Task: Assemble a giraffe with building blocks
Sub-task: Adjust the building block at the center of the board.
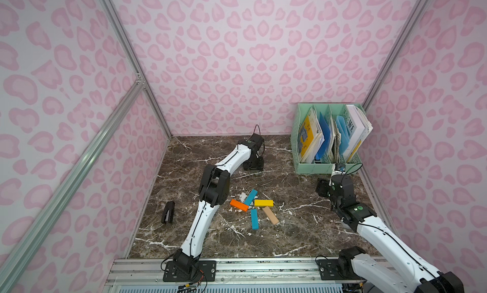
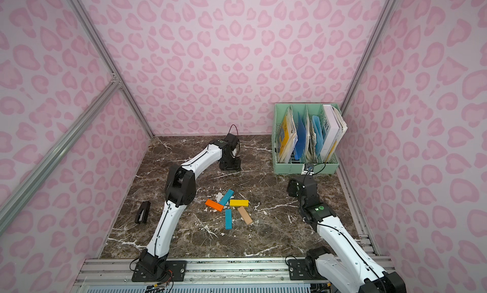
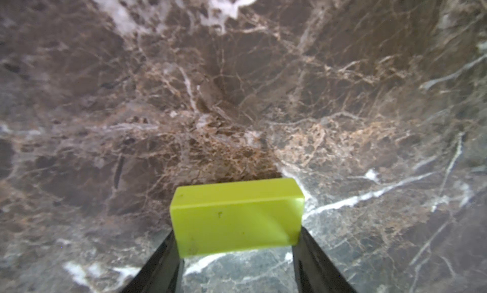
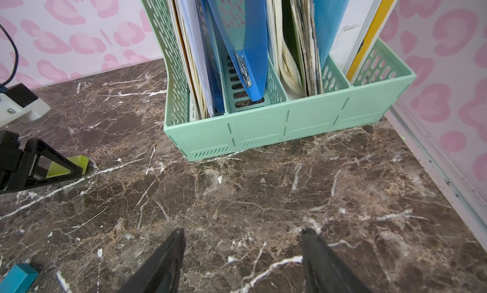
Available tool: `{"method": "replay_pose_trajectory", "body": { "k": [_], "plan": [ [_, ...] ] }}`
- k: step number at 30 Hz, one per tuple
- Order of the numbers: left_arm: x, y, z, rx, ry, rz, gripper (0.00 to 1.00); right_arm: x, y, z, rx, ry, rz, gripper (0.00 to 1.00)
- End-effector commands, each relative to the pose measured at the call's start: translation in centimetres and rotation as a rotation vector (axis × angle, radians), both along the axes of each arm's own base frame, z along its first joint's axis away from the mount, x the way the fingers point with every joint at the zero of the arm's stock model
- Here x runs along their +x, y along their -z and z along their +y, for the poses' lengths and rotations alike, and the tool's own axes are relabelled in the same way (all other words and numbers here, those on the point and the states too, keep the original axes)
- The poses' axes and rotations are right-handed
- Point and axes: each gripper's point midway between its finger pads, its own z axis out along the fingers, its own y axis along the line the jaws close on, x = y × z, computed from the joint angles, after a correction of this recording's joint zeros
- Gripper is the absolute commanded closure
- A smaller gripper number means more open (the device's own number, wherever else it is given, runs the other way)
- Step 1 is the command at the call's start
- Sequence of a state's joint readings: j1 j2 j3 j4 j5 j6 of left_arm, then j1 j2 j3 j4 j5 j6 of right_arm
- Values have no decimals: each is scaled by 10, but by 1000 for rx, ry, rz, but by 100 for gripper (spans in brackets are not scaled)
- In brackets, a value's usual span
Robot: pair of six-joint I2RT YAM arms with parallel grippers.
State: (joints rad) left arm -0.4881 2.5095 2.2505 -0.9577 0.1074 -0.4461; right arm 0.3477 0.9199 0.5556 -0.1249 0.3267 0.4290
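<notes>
Five building blocks lie loose mid-table in both top views: orange [image 1: 239, 205], blue [image 1: 250, 197], yellow [image 1: 263, 203], tan [image 1: 270, 215] and a second blue [image 1: 254, 219]. They form no giraffe. Farther back, my left gripper [image 1: 253, 164] points down at the marble. In the left wrist view the left gripper [image 3: 237, 231] is shut on a short lime-green block [image 3: 237, 215], with a finger against each end. The right wrist view shows that block [image 4: 80, 162] low at the table. My right gripper [image 4: 242, 233] stands open and empty over bare marble in front of the rack.
A mint-green file rack [image 1: 313, 169] with books and folders fills the back right corner. A black stapler-like object [image 1: 167, 212] lies near the left wall. Pink patterned walls enclose the table on three sides. The arm bases sit on the front rail.
</notes>
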Motion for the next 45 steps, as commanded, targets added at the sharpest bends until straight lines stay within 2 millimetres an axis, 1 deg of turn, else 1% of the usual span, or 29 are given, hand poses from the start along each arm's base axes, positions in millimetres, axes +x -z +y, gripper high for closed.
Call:
{"method": "replay_pose_trajectory", "body": {
  "k": [1,5,7,12,17,24,28,31,32,34,35,36,38,39,40,41,42,43,45],
  "plan": [
    [-10,5,3,-14,-36,69,48,2,-4,2,6,-8,-16,28],
    [-11,6,5,-5,-35,74,48,1,-2,3,13,-9,-13,28],
    [-12,6,10,18,-40,72,50,1,-2,3,16,-9,-12,28],
    [-14,6,19,69,-50,72,49,1,-1,3,18,-10,-11,28],
    [-17,7,20,74,-47,83,44,2,-1,4,25,-12,-13,28],
    [-18,2,16,54,-40,84,22,3,-3,6,26,-17,-19,28],
    [-18,-6,11,39,-20,66,15,3,-3,7,27,-20,-17,28],
    [-18,-28,2,4,3,29,11,4,-4,14,23,-38,-14,30],
    [-18,-43,0,-7,9,3,7,4,-4,19,18,-48,-13,31],
    [-20,-76,-3,-37,17,-57,4,6,-4,38,8,-92,-4,32],
    [-21,-90,-1,-48,13,-88,3,7,-3,51,2,-120,7,32],
    [-22,-108,6,-57,1,-127,3,9,-1,67,-3,-156,25,32],
    [-25,-126,27,-74,-50,-165,5,12,5,105,-5,-242,62,32],
    [-29,-126,44,-66,-102,-156,7,13,10,129,-2,-291,86,32],
    [-32,-131,59,-70,-134,-167,7,15,16,150,7,-331,121,31],
    [-37,-129,72,-58,-156,-165,8,17,21,168,26,-360,153,31],
    [-41,-130,84,-52,-178,-177,8,19,25,189,56,-394,193,31],
    [-46,-128,94,-50,-198,-177,8,20,34,208,80,-419,248,31],
    [-58,-125,106,-59,-217,-174,8,25,49,238,106,-424,341,31]
  ]
}}
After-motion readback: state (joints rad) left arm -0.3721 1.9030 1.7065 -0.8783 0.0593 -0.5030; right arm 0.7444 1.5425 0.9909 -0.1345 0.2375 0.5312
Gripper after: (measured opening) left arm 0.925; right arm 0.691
